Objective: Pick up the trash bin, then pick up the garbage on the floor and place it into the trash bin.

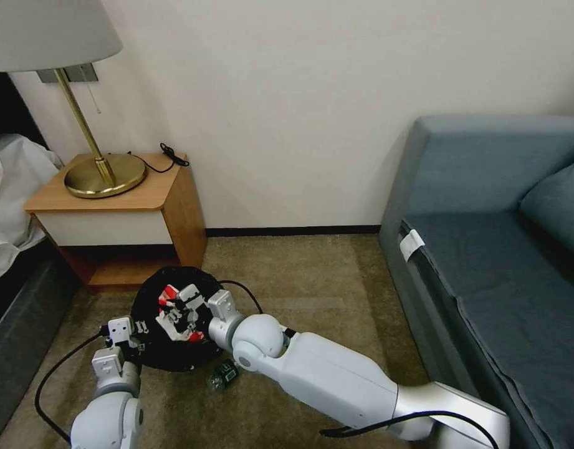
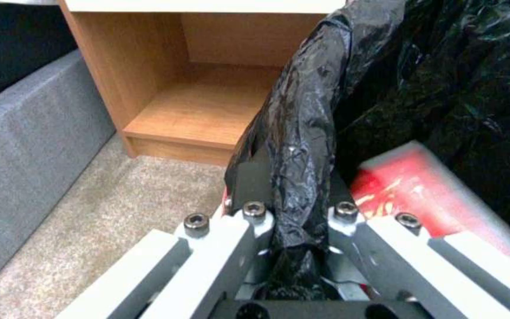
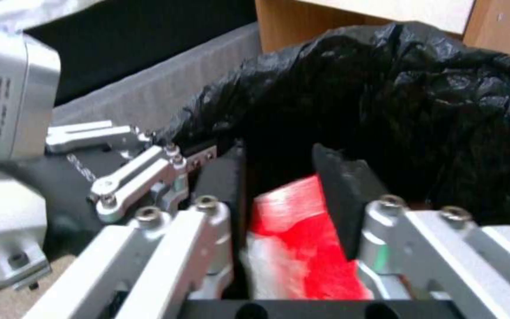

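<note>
On carpet (image 1: 299,274) before nightstand (image 1: 121,212): trash bin (image 1: 156,299), rim pinched at 8 o'clock by left gripper (image 2: 293,195). Inside bin: right gripper (image 1: 174,318), opening around red-and-white wrapper (image 3: 302,230). At bin's 5 o'clock: bottle (image 1: 222,375), lying on floor.

Carpeted floor (image 1: 311,280) is seen, on which a nightstand (image 1: 121,215), a sofa (image 1: 498,249) and a bed base (image 1: 25,299) stand. A bottle (image 1: 222,375) is laid on the carpet beside the black-lined bin (image 1: 151,293).
</note>
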`<state>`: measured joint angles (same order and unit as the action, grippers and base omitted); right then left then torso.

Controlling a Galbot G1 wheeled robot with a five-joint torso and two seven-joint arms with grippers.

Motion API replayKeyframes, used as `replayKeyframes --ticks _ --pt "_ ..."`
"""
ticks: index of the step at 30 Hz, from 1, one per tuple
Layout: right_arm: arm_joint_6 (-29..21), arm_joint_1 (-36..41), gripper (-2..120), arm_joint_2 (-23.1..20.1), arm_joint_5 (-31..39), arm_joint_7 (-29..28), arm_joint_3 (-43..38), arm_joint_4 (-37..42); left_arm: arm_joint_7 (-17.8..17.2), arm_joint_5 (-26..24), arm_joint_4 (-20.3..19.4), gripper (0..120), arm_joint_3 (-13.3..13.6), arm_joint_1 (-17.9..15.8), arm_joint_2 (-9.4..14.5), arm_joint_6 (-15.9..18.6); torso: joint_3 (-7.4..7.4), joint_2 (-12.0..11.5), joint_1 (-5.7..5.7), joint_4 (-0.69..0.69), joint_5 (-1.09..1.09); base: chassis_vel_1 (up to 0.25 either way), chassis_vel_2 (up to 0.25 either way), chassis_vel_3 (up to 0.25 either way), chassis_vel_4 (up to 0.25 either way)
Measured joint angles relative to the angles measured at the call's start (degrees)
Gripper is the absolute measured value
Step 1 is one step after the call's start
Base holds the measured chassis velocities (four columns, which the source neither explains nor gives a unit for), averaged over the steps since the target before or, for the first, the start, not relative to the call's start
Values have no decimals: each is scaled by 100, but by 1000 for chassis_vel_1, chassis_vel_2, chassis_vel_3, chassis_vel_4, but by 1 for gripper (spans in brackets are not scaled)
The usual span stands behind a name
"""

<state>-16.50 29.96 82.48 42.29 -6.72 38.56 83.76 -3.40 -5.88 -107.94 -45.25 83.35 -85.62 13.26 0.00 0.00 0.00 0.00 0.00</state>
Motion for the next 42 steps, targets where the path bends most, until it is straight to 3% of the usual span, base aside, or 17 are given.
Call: replayKeyframes --ticks 7,9,12,18,29,42 --pt "-41 -9 55 -1 -93 2 11 21 -24 6 18 4 -38 -6 1 0 0 0 0 0 0 0 0 0 0" --pt "-71 -84 68 -45 -230 47 -46 26 -51 6 55 4 -115 -17 20 0 0 0 0 0 0 0 0 0 0" --pt "-71 -126 74 -97 -397 149 -59 5 -77 5 73 4 -148 -23 32 0 0 0 0 1 1 0 0 0 0" --pt "-215 -319 99 -626 -1383 1093 -41 -75 -316 -66 163 4 -339 -72 48 12 0 0 0 0 1 0 0 0 0" --pt "-83 -408 100 -781 -2710 2044 -159 -648 -553 -437 25 4 -524 -44 93 178 0 0 0 1 1 0 0 0 0" --pt "683 -490 100 -803 -4080 3565 -254 -1518 -557 -630 -181 4 -597 5 73 307 0 0 0 0 1 0 0 0 0"
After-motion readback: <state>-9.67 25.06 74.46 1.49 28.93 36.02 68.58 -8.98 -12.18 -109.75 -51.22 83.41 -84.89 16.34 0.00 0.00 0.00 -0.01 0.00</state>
